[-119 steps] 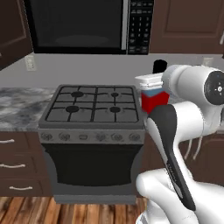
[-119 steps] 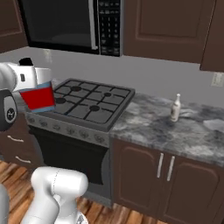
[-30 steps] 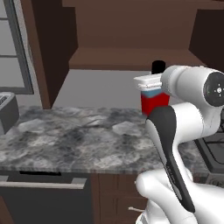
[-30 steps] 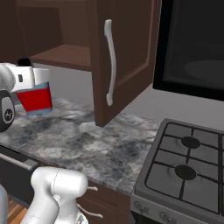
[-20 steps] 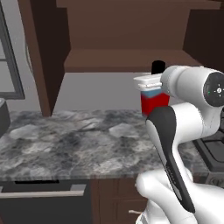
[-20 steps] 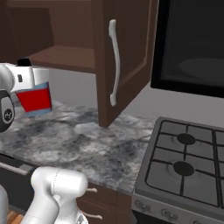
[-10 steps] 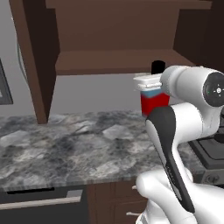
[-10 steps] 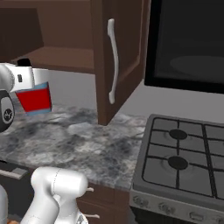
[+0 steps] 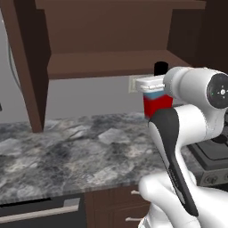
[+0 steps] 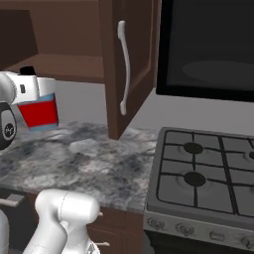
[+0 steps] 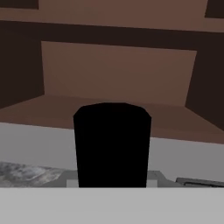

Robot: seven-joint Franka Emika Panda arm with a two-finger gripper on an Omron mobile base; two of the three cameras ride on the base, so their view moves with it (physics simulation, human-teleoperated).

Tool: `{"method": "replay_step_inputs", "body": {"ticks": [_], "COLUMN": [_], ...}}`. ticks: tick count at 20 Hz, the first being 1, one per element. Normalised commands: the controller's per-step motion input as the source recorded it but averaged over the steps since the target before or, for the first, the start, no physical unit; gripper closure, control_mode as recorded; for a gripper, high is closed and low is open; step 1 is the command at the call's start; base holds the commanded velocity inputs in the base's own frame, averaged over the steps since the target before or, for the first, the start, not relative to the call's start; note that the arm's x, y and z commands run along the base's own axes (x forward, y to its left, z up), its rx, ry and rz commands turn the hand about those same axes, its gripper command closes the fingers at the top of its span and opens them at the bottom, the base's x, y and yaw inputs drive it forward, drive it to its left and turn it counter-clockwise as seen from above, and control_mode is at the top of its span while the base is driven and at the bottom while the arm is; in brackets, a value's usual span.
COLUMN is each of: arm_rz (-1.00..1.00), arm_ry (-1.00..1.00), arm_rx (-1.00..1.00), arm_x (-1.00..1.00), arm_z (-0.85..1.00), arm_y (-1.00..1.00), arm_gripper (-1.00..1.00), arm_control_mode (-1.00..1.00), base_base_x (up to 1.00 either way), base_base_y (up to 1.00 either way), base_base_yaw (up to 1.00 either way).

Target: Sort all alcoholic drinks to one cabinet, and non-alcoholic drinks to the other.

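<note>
Left base view is sliding sideways with the driving base: the stove that filled it moments ago is now slipping off to the right of the open wall cabinet (image 9: 111, 62), whose bare shelf is coming to face the arm. The gripper (image 9: 153, 91) is staying clamped on the squat red bottle (image 9: 156, 103), carrying it upright just right of and slightly below that shelf, above the granite counter (image 9: 67, 151). The cabinet door (image 10: 130, 64) is standing swung open. Judging by this, the bottle is nearly ready for shelving.
</note>
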Motion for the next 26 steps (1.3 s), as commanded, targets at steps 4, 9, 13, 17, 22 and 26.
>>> {"method": "replay_step_inputs", "body": {"ticks": [4, 9, 13, 17, 22, 26], "arm_rz": [0.00, 0.00, 0.00, 0.00, 0.00, 0.00], "arm_ry": [0.00, 0.00, 0.00, 0.00, -0.02, -0.03], "arm_rx": [0.00, 0.00, 0.00, 0.00, 0.00, 0.00], "arm_x": [0.00, 0.00, 0.00, 0.00, 0.00, 0.00], "arm_z": [0.00, 0.00, 0.00, 0.00, 0.09, 0.15], "arm_y": [0.00, 0.00, 0.00, 0.13, 0.02, 0.00], "arm_gripper": [1.00, 1.00, 1.00, 1.00, 1.00, 1.00], "arm_control_mode": [1.00, 1.00, 1.00, -1.00, -1.00, -1.00], "base_base_x": [0.20, 0.19, 0.09, 0.00, 0.00, 0.00], "base_base_y": [0.10, 0.17, 0.24, 0.00, 0.00, 0.00], "base_base_yaw": [-0.16, -0.11, -0.02, 0.00, 0.00, 0.00]}}
